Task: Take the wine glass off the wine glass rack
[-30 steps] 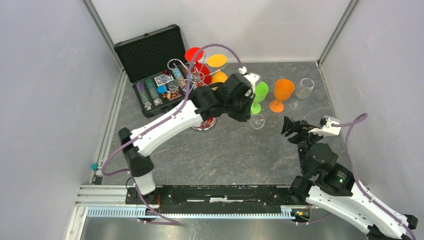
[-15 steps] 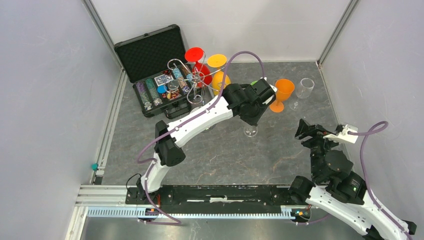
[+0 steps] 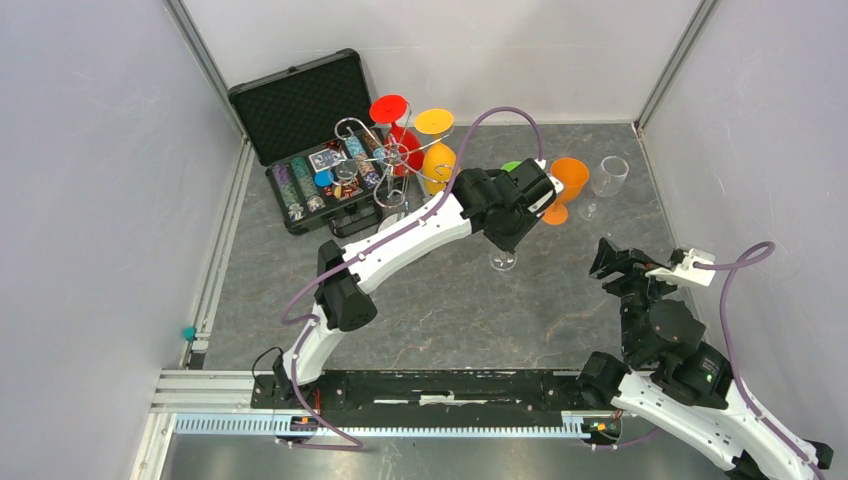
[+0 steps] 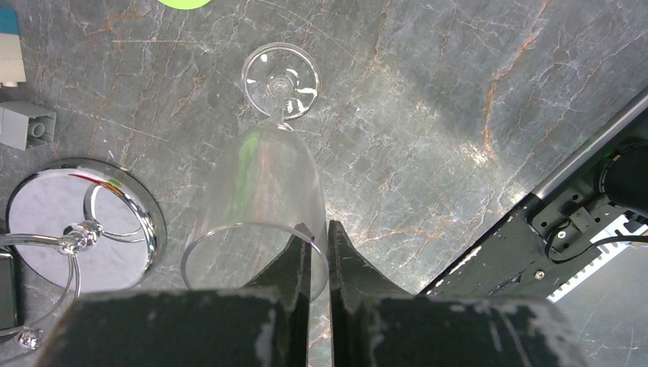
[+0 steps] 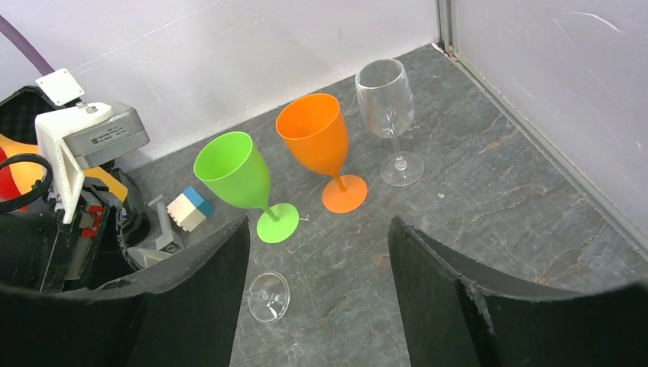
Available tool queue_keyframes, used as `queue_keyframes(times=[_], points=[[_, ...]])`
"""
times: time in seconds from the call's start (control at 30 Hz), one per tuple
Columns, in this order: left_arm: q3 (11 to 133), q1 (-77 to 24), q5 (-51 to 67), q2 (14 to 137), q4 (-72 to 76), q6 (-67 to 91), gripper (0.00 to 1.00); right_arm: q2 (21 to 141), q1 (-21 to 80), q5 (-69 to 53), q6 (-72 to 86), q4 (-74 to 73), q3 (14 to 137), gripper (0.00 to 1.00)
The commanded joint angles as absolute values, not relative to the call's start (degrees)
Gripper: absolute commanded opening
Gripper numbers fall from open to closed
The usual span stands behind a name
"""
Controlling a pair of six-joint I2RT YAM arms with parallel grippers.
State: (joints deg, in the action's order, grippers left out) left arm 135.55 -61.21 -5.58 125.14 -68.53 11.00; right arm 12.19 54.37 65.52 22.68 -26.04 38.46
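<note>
The clear wine glass [image 4: 264, 183] is off the wine glass rack [image 3: 385, 160] now and is seen upright over the grey table [image 3: 440, 310], its round foot [image 3: 503, 262] low at the surface. Whether it is actually touching cannot be told. The rim is pinched by the left gripper [image 4: 317, 229], with one finger inside the bowl and one outside, the jaws drawn narrow on the glass wall. A second ago the glass was carried close beside the rack's pole; since then it has been lowered, and over the last half second barely any shift is noted. The rack's mirror base [image 4: 84, 229] is seen just beside the glass, apart from it, and a red glass [image 3: 395, 115] and a yellow glass [image 3: 435, 125] are left hanging on the hooks. Beyond, a green glass [image 5: 233, 172] and an orange glass [image 5: 313, 138] are stood near each other. The right gripper [image 5: 317, 283] is held wide and empty, well apart — pulled back from its spot a second ago
</note>
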Motion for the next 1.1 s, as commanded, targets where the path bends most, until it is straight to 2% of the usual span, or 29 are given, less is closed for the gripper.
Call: queue_keyframes(times=[0.0,0.13,0.57,0.8,1.07], points=[[138.7,-61.3,-5.6,126.3,-66.8,7.1,0.13,12.7,54.7,65.3,22.6,-25.5,38.6,0.71],[138.9,-61.2,-6.0,126.5,-65.3,6.6,0.15,12.4,54.7,65.0,22.8,-25.5,38.4,0.71],[140.5,-60.8,-7.8,127.7,-63.0,5.7,0.3,11.1,54.7,64.9,23.3,-25.8,38.3,0.71],[140.5,-60.1,-6.1,127.3,-59.1,7.6,0.51,11.1,54.7,64.9,23.2,-25.8,38.3,0.71],[139.8,-59.4,-1.9,124.3,-52.6,10.2,0.63,11.2,54.7,65.1,23.5,-26.6,38.8,0.71]])
